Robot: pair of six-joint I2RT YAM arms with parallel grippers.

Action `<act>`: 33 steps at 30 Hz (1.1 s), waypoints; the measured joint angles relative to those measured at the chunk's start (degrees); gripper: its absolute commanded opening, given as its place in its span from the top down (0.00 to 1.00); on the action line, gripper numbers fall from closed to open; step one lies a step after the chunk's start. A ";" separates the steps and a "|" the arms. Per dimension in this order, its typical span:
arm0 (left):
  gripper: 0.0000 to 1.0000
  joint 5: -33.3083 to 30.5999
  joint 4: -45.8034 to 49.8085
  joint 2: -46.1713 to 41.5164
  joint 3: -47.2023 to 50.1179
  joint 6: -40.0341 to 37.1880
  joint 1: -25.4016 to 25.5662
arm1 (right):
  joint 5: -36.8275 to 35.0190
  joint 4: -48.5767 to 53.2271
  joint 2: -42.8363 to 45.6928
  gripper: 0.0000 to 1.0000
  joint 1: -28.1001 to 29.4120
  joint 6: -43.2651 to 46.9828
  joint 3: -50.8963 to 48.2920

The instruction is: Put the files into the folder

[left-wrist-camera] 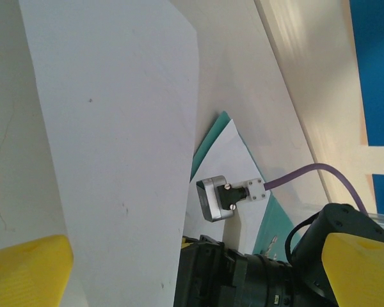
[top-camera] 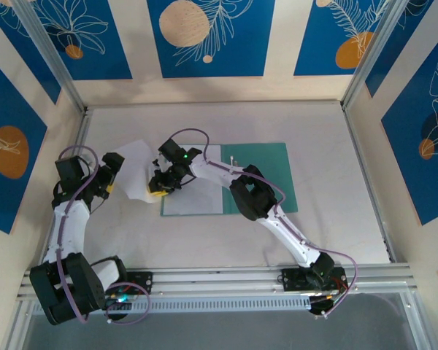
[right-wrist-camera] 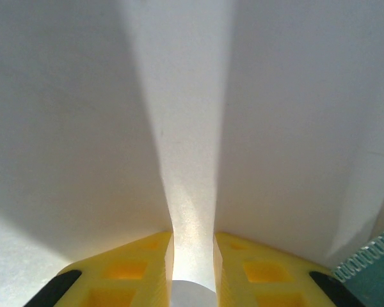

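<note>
Pale table (top-camera: pixel 336 240) bearing open folder (top-camera: pixel 266 175) (long axis lying left-right); right gripper (right-wrist-camera: pixel 193 246) part open over sheet (top-camera: pixel 139 164), left gripper (top-camera: pixel 110 173) gaping, empty.

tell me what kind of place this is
Probably a lab robot test cell: a white table boxed in by aluminium frame posts and blue leaf-print wall panels, with the left arm and right arm bolted to a rail at its near edge.

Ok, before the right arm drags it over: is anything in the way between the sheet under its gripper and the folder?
Nothing visible does. The right gripper is part open over the loose sheet just left of the open folder, whose left leaf already bears the other sheet.
</note>
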State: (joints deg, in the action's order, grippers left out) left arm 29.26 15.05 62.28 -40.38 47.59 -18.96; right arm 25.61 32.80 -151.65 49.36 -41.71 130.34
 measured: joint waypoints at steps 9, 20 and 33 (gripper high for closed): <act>0.00 -1.79 -0.09 -2.56 0.00 5.27 0.02 | 0.35 -0.39 0.11 0.75 0.00 0.00 -0.35; 0.11 -2.27 1.86 0.02 -0.81 3.32 0.00 | 0.39 -0.96 0.37 0.75 -0.11 0.00 -1.03; 0.51 -7.08 11.41 4.70 -4.33 -10.56 0.02 | 1.05 -1.60 0.68 0.74 -0.39 0.00 -1.73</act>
State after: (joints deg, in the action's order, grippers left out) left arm 22.17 26.46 66.98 -44.71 37.04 -18.94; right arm 26.65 31.20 -150.98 48.97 -41.71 128.62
